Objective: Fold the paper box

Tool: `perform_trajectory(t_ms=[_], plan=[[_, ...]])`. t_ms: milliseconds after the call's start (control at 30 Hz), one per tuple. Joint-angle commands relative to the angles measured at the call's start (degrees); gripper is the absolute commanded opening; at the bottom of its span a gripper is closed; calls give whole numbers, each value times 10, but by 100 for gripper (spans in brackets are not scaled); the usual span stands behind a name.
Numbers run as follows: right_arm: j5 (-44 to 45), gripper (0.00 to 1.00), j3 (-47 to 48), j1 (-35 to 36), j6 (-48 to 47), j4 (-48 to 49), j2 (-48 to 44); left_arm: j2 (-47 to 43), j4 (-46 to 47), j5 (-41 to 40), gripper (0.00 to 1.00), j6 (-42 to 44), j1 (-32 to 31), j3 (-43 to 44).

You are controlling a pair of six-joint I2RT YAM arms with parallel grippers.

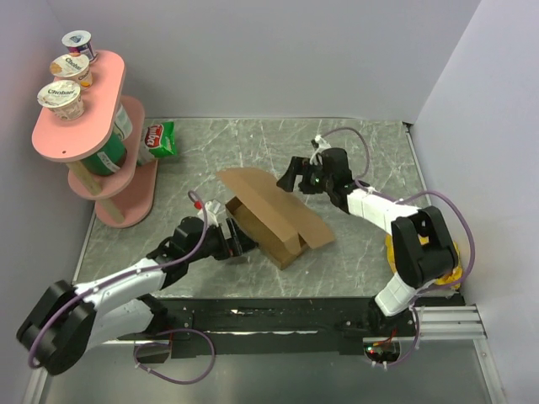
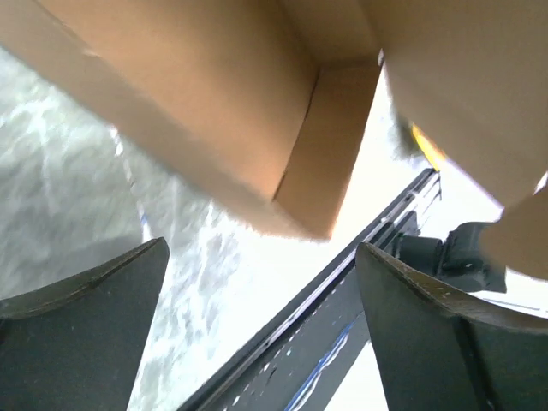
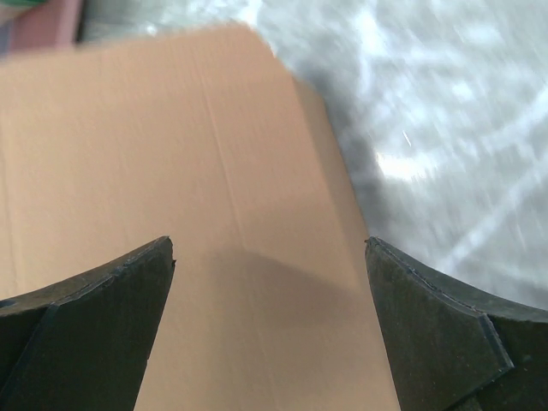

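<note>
The paper box is found near the middle of the grey marbled table, set at a slant to the table's edges; it is partly folded, with a broad flat panel tilted over upright side walls, and an open end is turned toward the near edge; in the left wrist view an inner corner where two walls meet is seen

The left gripper is placed just beside the box's near left side; its jaws are spread wide, the dark fingers are seen on either side of bare table, and nothing is held between them; the cardboard is seen ahead of the fingertips

The right gripper is held at the far right edge of the broad panel; its jaws are likewise spread wide, and the plain cardboard surface is seen beneath and between the fingers; whether the panel is touched cannot be told

A pink tiered stand carrying yogurt cups is set at the far left, well apart from the box; a green snack bag is laid just beside it
</note>
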Motion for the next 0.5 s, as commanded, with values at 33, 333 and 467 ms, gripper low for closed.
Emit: perform_trajectory(t_ms=[33,333,467], plan=[[-48,100,96,-16,-76,11,0,-87,-103,-63,99,52,-6,41],[-8,100,136,-4,-256,-178,-187,-83,-213,-125,97,160,-3,177],[17,100,113,77,-307,-252,-298,-81,-239,-108,97,211,41,226]])
